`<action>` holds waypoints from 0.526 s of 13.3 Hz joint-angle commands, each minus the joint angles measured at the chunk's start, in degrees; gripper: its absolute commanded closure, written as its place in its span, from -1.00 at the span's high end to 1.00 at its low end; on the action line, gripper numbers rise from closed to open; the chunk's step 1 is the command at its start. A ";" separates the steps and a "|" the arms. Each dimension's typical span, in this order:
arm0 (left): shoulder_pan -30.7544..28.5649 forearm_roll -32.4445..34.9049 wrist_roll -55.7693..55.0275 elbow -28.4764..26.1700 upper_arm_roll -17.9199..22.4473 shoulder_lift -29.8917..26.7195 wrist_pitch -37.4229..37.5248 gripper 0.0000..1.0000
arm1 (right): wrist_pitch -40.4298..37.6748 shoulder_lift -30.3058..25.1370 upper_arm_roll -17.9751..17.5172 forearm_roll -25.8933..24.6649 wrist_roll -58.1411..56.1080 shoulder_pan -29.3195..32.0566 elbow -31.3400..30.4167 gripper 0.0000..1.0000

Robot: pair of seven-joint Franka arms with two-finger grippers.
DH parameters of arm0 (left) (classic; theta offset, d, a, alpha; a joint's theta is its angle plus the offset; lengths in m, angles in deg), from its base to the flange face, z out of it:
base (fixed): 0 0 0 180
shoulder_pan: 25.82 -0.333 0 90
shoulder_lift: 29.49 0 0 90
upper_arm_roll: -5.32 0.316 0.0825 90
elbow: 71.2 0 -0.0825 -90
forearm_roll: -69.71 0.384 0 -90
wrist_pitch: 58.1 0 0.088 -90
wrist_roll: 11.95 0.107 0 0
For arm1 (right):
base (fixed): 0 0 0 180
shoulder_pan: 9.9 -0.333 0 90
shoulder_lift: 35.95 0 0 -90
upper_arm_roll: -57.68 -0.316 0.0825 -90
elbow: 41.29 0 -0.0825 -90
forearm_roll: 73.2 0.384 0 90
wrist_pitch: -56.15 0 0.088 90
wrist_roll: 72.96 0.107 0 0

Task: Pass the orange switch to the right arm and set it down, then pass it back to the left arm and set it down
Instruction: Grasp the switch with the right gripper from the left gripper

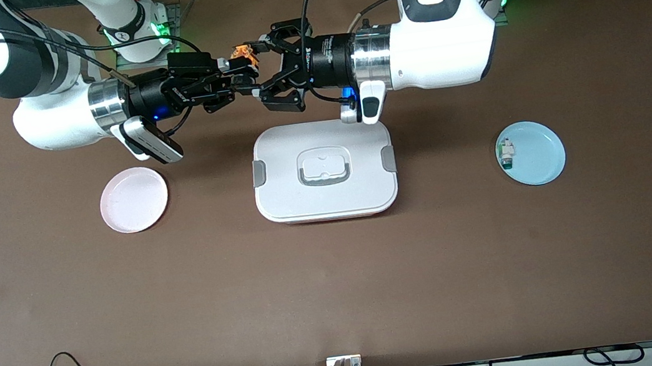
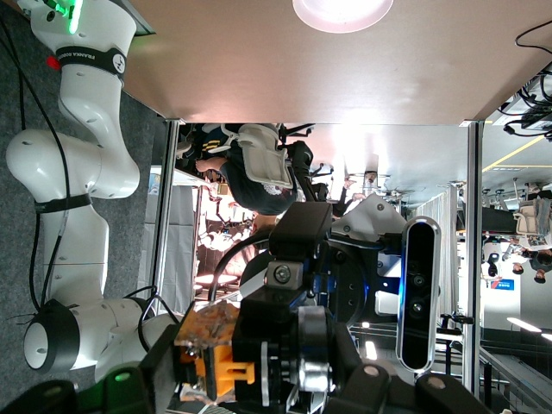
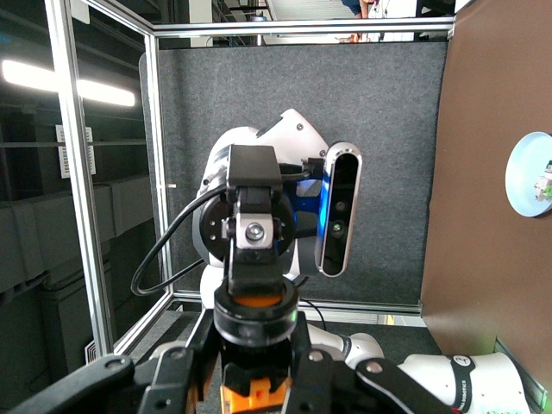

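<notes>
The orange switch (image 1: 244,55) hangs in the air between the two grippers, held by both at once. It shows as a black body with an orange end (image 2: 226,371) in the left wrist view, and as a black ring with an orange face (image 3: 255,304) in the right wrist view. My left gripper (image 1: 259,70) clamps it end to end. My right gripper (image 1: 243,80) is shut across its middle. Both hands are over bare table between the robots' bases and the white lidded box (image 1: 328,198), not over the box itself.
A pink plate (image 1: 133,199) lies toward the right arm's end of the table. A blue plate (image 1: 540,161) lies toward the left arm's end, with a small white-and-green switch (image 1: 507,154) on it. Cables trail along the table edge nearest the front camera.
</notes>
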 commanded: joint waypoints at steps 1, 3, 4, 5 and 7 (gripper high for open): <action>0.05 -0.27 -0.71 1.39 -0.23 0.96 1.25 -0.89 | 0.58 -0.57 0.11 0.89 -1.65 -0.55 -0.48 -0.37; 0.05 -0.44 -1.67 1.39 -0.31 1.13 1.34 0.15 | 0.58 -0.57 0.11 0.89 -1.73 -0.55 -0.48 -0.37; 0.05 -0.09 -1.85 1.39 -0.14 1.05 1.34 0.99 | 0.58 -0.57 0.11 0.89 -1.73 -0.55 -0.48 -0.37; 0.05 -0.09 -1.94 1.39 -0.14 1.05 1.34 1.00 | 0.58 -0.48 0.11 0.89 -2.43 -0.55 -0.57 -0.37; 0.05 -0.09 -1.94 1.39 -0.14 1.05 1.34 1.00 | 0.58 -0.39 0.11 0.89 -3.23 -0.55 -0.57 -0.39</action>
